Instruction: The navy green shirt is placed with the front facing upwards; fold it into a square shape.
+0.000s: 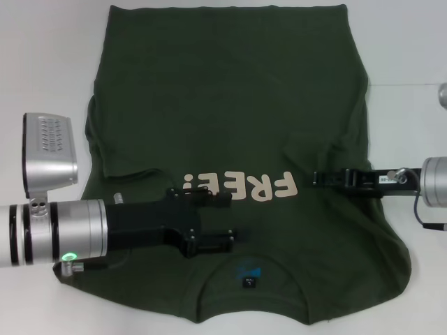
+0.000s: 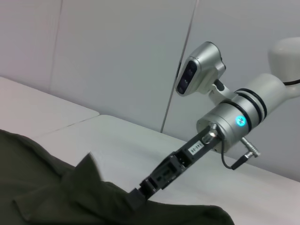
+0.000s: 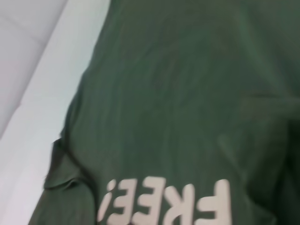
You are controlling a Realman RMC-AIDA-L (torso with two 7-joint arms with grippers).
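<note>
Olive navy green shirt [image 1: 230, 105] flat on table, left gripper [image 1: 225, 220] spread above chest print — right gripper [image 1: 320, 179] pinching sleeve fabric

This looks like a robot test bench in a lab rather than a home. A plain white matte tabletop [image 1: 42, 63] shows around the edges of the head view, with a thin seam at 3 o'clock. In the left wrist view, bare pale grey wall panels [image 2: 117, 61] with straight vertical joints stand at 12 o'clock behind the table. The silver and black robot arm [image 2: 234, 122] carries a grey camera housing [image 2: 199, 68].
</note>
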